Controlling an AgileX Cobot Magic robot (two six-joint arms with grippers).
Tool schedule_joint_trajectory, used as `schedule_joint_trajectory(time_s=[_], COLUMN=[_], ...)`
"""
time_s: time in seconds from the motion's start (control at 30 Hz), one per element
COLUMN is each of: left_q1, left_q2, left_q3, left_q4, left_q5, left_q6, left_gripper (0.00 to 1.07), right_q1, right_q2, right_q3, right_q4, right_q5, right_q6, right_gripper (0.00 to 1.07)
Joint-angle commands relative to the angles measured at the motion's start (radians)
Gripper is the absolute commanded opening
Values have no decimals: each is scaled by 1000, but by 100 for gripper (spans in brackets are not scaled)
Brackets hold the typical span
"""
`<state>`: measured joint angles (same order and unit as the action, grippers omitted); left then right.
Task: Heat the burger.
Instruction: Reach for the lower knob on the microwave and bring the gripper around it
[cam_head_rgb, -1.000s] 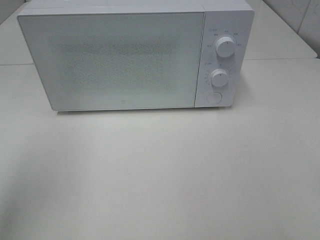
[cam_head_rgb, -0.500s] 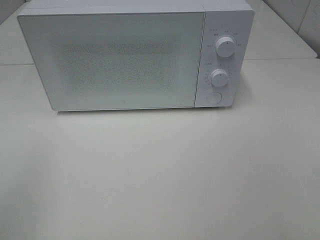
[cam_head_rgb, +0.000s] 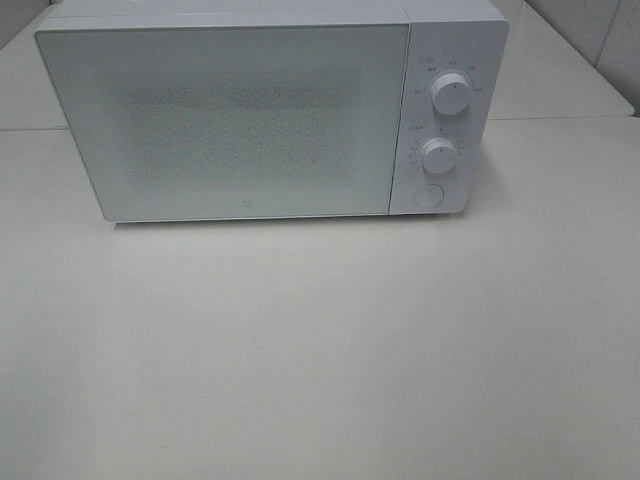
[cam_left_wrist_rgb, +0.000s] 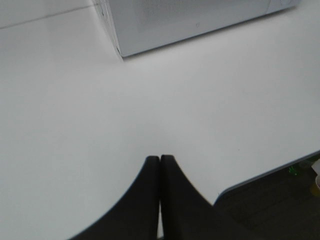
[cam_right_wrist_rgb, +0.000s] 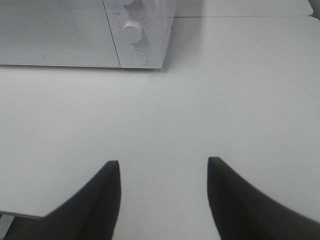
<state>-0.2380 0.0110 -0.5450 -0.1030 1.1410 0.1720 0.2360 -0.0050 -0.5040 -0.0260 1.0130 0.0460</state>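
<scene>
The burger is out of view in every frame. A white microwave (cam_head_rgb: 270, 110) stands at the back of the table with its door (cam_head_rgb: 230, 120) closed; its front corner shows as microwave (cam_left_wrist_rgb: 165, 22) in the left wrist view, and its dial side as microwave (cam_right_wrist_rgb: 85, 35) in the right wrist view. My left gripper (cam_left_wrist_rgb: 160, 159) is shut with nothing between its dark fingers, hovering over bare tabletop short of the microwave. My right gripper (cam_right_wrist_rgb: 164, 164) is open and empty above the table, in front of the control panel. Neither arm shows in the high view.
The control panel carries two round dials (cam_head_rgb: 449, 95) (cam_head_rgb: 438, 155) and a round button (cam_head_rgb: 428, 196). The white table (cam_head_rgb: 320, 350) spreads in front. Its near edge (cam_left_wrist_rgb: 260, 177) shows in the left wrist view, with dark floor beyond.
</scene>
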Motion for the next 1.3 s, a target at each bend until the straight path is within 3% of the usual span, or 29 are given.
schedule_joint_trajectory(time_s=[0.03, 0.2, 0.93, 1.3], left_q1=[3, 3, 3, 3], left_q2=[-45, -31, -40, -39], left_q3=[5, 41, 42, 42], left_q4=[10, 17, 24, 24], left_q5=[-26, -99, -98, -98], left_q6=[5, 1, -8, -7], left_gripper=[0, 0, 0, 0], right_q1=[-2, -2, -2, -2], right_q2=[-26, -26, -13, 174], right_q3=[1, 1, -16, -12], right_q4=[-1, -1, -5, -9], right_q5=[-12, -12, -36, -382], right_q6=[1, 1, 1, -10], right_gripper=[52, 52, 52, 52])
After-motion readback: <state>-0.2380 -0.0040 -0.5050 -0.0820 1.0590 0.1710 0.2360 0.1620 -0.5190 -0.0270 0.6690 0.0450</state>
